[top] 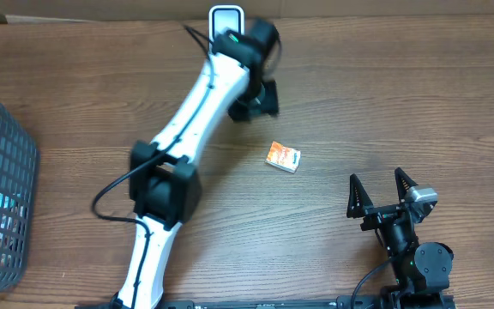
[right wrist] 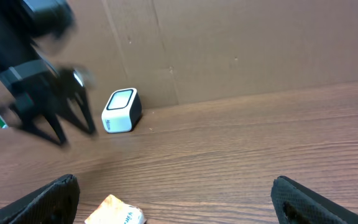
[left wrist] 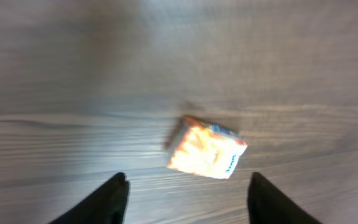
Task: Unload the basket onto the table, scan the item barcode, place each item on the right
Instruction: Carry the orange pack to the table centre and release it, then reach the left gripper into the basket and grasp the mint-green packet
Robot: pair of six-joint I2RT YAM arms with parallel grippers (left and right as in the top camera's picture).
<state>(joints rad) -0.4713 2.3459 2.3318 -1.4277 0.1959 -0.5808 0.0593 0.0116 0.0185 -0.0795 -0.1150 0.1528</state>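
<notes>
- Overhead view: I see the left end effector [top: 251, 101] raised near the barcode scanner [top: 226, 19] at the far edge of the desk [top: 384, 94]. The view is too blurred there for me to read its jaws. The small orange-and-white box [top: 283, 157] lies on the desk, apart from both arms and well short of the scanner. The right end effector [top: 376, 177] is parked near the front edge, spread wide and empty. A grey basket [top: 3, 172] stands at the left.
- Left wrist view: the left fingers [left wrist: 107, 202] are parted with nothing between them. The box [left wrist: 207, 149] rests on the wood beyond them, untouched. I cannot see a barcode on it.
- Right wrist view: the right fingers [right wrist: 48, 199] are fully apart and carry nothing. The scanner [right wrist: 122, 111] faces an empty patch of desk.
- Status, as I judge it: the box is not at the scanner. I cannot tell whether a scan has registered. If not, grasping, presenting and reading remain.
</notes>
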